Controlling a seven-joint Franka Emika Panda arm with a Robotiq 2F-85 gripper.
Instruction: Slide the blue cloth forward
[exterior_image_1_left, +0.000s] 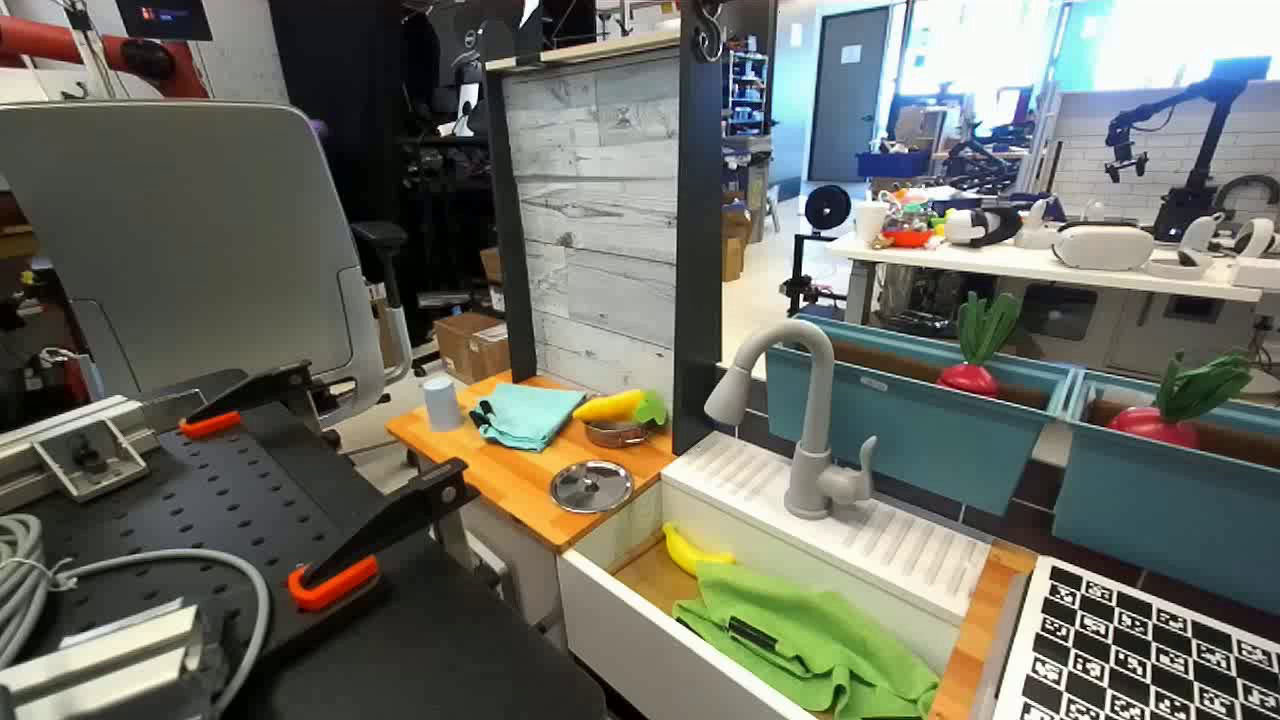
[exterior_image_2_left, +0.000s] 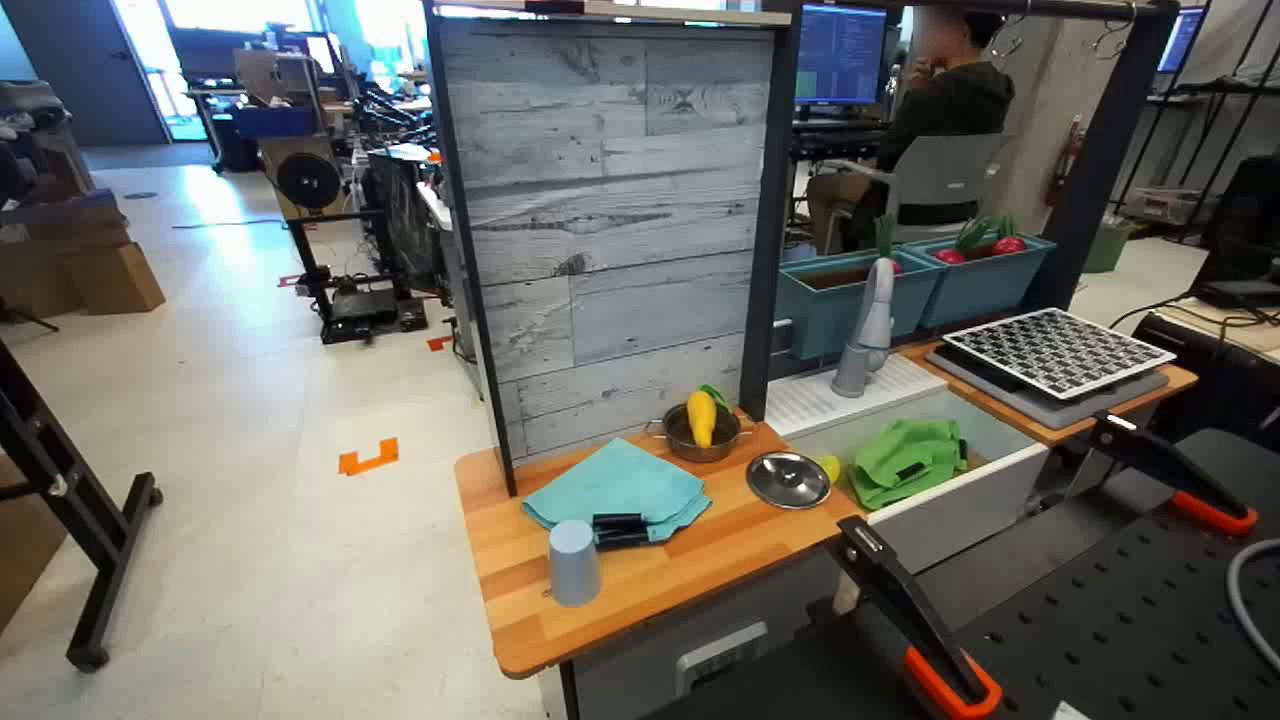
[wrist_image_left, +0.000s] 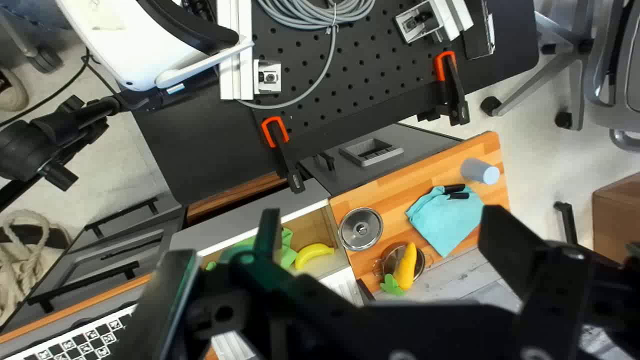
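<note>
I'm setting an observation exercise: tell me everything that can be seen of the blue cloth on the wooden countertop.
The blue cloth is a turquoise, soft-looking fabric, loosely folded and creased. It lies on the wooden countertop, between the pale blue cup and the metal pot. Two black pieces, perhaps clips, sit at its edge nearest the cup. Whether the cup touches it is unclear.

The blue cloth (exterior_image_1_left: 530, 418) lies near what seems a pan (exterior_image_1_left: 616, 437)
</note>
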